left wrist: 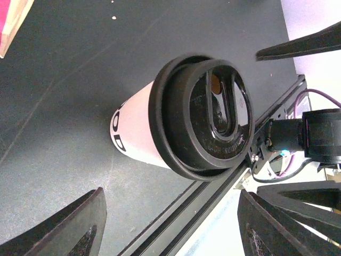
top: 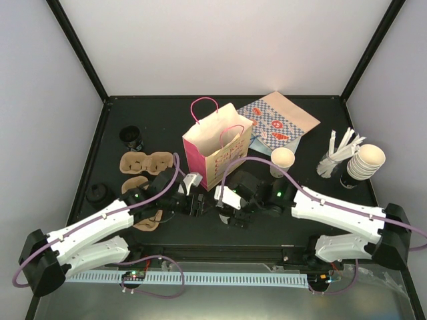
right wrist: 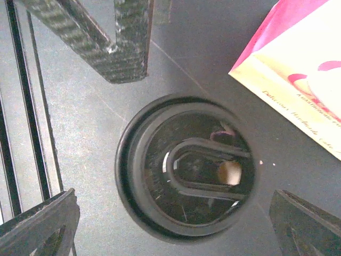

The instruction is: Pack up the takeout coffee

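The takeout coffee (left wrist: 139, 133) is a white paper cup with dark print on its side. It stands upright near the table's front rail and wears a black sip lid (right wrist: 186, 166), with cream showing through the sip hole. In the top view it is hidden under the two wrists. My left gripper (left wrist: 176, 234) is open and empty, and the cup stands just ahead of its wide-spread fingers. My right gripper (right wrist: 176, 234) is open and hovers over the lid, touching nothing. The pink bag (top: 217, 143) stands open just behind both grippers (top: 195, 200) (top: 230, 210).
An open white cup (top: 283, 160) stands right of the bag. A stack of cream cups (top: 367, 160) and stirrers (top: 337, 153) are at the right. Cardboard carriers (top: 141, 165), a small black cup (top: 132, 137) and a loose lid (top: 99, 193) lie at the left. A patterned bag (top: 280, 123) lies flat behind.
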You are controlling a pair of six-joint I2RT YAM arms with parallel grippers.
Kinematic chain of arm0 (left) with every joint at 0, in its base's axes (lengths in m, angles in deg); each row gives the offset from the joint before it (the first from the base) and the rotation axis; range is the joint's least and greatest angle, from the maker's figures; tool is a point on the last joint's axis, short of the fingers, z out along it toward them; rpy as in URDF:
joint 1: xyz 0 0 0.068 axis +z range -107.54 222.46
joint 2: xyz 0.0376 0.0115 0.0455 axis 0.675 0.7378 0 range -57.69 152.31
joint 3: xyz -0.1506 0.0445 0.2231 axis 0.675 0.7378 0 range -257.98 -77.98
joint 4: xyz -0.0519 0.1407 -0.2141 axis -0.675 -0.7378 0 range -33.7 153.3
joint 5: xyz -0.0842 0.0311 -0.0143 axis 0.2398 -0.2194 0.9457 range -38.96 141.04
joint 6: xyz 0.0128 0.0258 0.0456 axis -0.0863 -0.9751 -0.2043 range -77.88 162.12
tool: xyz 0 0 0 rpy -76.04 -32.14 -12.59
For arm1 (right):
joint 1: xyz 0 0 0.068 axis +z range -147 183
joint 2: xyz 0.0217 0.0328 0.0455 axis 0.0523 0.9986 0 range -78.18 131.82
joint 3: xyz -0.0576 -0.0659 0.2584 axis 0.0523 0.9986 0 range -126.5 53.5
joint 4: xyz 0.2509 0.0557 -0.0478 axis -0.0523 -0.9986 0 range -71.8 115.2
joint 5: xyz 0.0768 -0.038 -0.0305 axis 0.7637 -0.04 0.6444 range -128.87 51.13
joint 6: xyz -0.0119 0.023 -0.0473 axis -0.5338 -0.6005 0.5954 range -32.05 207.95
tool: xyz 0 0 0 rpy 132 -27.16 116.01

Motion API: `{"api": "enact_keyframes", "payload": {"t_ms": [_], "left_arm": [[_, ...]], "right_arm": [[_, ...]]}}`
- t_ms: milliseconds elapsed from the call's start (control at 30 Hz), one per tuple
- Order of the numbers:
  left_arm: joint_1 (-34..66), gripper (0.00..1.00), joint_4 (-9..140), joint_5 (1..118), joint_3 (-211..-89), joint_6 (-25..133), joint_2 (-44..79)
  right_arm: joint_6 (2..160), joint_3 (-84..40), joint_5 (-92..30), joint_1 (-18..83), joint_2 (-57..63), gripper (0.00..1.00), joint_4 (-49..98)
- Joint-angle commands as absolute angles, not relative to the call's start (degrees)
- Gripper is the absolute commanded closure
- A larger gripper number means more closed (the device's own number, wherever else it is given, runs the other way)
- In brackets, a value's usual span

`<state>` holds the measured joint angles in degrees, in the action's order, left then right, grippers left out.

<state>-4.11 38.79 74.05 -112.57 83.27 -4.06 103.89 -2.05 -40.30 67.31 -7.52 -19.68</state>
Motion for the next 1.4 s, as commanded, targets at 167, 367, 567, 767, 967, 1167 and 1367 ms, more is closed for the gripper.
{"api": "enact_keyframes", "payload": {"t_ms": [167, 367, 567, 767, 967, 1167, 1367], "left_arm": [[-3.69, 0.30, 41.31, 75.68, -112.14, 83.76, -4.25], [-3.60, 0.30, 43.51, 76.16, -110.68, 84.41, -4.77], [-3.53, 0.32, 47.76, 76.25, -108.15, 86.43, -4.80], [-2.04, 0.40, 55.18, 78.50, -104.10, 90.45, -4.27], [0.17, 0.45, 59.55, 80.60, -101.78, 91.77, -4.34], [1.76, 0.46, 61.85, 82.14, -100.61, 92.06, -4.34], [2.76, 0.47, 63.54, 83.19, -99.72, 92.24, -3.84]], "right_arm": [[99.81, -3.12, -38.50, 67.67, -13.74, 0.00, -20.00], [88.12, -6.54, -44.18, 67.68, -14.13, 0.00, -20.99], [63.47, -16.96, -57.59, 67.11, -8.53, 0.00, -35.91], [49.77, -20.37, -48.23, 69.27, -6.63, 0.00, -37.29], [42.63, -22.22, -52.52, 74.16, -0.21, 0.00, -38.65], [38.38, -23.04, -55.72, 76.30, 3.86, 0.01, -38.56], [36.15, -21.48, -55.31, 76.29, 4.75, 0.04, -36.53]]}}
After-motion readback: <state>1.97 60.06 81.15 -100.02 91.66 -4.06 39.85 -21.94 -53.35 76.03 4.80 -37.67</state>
